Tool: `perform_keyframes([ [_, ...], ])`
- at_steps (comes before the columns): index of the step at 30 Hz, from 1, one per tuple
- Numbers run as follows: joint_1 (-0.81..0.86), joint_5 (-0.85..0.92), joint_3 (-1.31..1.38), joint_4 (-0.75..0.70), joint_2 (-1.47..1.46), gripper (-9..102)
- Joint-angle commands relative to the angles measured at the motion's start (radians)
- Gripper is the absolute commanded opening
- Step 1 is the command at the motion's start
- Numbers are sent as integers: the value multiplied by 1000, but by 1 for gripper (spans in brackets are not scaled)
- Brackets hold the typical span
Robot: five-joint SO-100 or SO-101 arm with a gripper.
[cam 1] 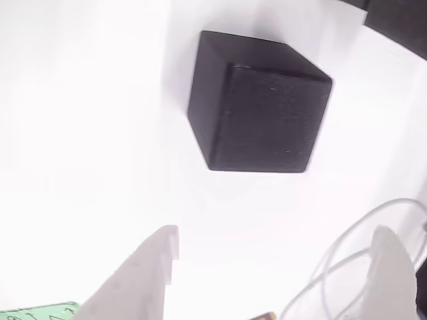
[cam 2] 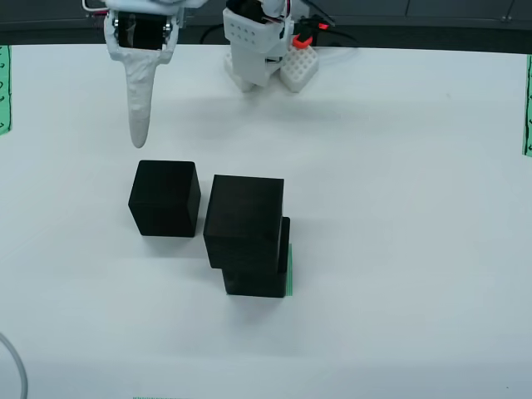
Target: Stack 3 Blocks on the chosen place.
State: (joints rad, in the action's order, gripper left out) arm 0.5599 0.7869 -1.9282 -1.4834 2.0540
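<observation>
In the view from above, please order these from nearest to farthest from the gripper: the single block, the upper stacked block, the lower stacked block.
From the gripper:
1. Single block, just below the fingertips.
2. Upper stacked block, to its right.
3. Lower stacked block, lowest in the picture, on the green patch.

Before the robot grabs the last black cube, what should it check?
1. Single matte black cube free on the white table: ok.
2. Two-finger white gripper open, in the view that rides on it: ok.
3. Gripper above the single cube, not touching: ok.
4. Two stacked black cubes on the green striped patch: ok.
5. Stack square: not ok, upper cube sits shifted.
6. Single cube clear of the stack: ok, narrow gap.
</observation>
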Motion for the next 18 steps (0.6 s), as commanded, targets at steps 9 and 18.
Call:
perform_keyframes([
  [9,32,-110,-64,137,-202,35],
  [18,-60,-245,-52,178,-270,35],
])
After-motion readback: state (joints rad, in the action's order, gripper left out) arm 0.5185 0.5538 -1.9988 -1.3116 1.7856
